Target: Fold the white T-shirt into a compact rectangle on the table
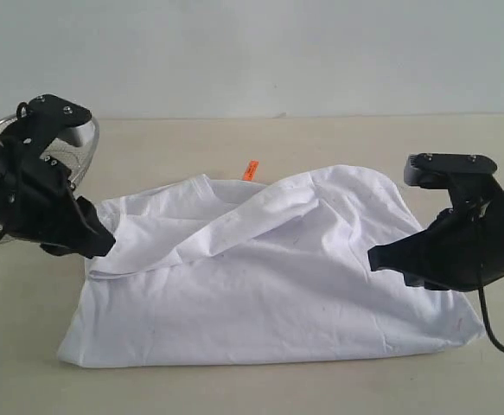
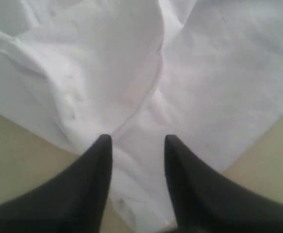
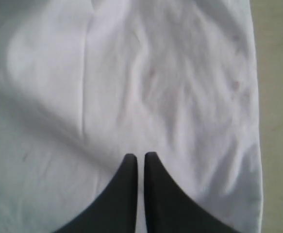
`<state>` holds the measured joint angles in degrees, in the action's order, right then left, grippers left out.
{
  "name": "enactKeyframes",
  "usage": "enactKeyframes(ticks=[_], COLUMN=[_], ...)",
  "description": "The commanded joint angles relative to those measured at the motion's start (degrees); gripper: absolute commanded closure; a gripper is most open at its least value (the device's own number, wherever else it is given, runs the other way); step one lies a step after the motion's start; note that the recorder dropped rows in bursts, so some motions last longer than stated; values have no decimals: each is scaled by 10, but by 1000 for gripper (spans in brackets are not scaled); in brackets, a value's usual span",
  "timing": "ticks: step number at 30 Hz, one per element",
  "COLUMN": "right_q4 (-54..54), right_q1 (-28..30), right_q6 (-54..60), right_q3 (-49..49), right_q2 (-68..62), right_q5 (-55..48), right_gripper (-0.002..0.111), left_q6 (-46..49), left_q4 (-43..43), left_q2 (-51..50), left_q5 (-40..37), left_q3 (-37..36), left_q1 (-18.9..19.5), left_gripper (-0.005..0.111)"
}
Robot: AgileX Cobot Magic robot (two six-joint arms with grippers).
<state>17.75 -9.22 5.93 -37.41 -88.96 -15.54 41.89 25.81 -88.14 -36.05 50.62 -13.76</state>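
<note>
The white T-shirt (image 1: 269, 285) lies spread on the table (image 1: 347, 134), with one side folded over across the chest and its orange neck tag (image 1: 250, 169) showing at the collar. No lettering shows. My left gripper (image 1: 105, 244) sits at the shirt's left edge. In the left wrist view the left gripper (image 2: 136, 140) stands open, with rumpled shirt cloth (image 2: 141, 87) lying under and between the fingers. My right gripper (image 1: 374, 258) is over the shirt's right side. The right wrist view shows the right gripper (image 3: 140, 156) shut above flat cloth (image 3: 131, 82), with nothing seen pinched.
A round metal wire object (image 1: 86, 137) stands behind the left arm at the table's far left. A black cable (image 1: 495, 339) loops down from the right arm. Bare tabletop (image 3: 277, 73) runs beside the shirt's hem, and a pale wall (image 1: 252, 52) backs the table.
</note>
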Motion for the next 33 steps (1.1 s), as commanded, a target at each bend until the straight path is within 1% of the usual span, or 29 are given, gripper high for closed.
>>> enactKeyframes(ticks=[1, 5, 11, 16, 23, 29, 33], right_q4=[9, 10, 11, 11, 11, 11, 11], right_q1=[-1, -1, -1, -1, -1, -1, -1], right_q6=[5, 5, 5, 5, 5, 5, 5], right_q3=[1, 1, 1, 1, 1, 1, 1], right_q2=[4, 4, 4, 4, 4, 4, 4], right_q5=[11, 14, 14, 13, 10, 8, 8], right_gripper=[109, 109, 109, 109, 109, 109, 109], left_q6=[80, 156, 197, 254, 275, 304, 329], left_q4=[-26, 3, 5, -13, -47, -46, -49], left_q2=[0, -8, -35, -63, -90, -114, -127], left_q5=[36, 46, 43, 37, 86, 146, 164], left_q3=[4, 4, 4, 4, 4, 4, 4], left_q1=[-3, -3, -4, -27, -29, -29, -29], left_gripper=[52, 51, 51, 51, 51, 51, 51])
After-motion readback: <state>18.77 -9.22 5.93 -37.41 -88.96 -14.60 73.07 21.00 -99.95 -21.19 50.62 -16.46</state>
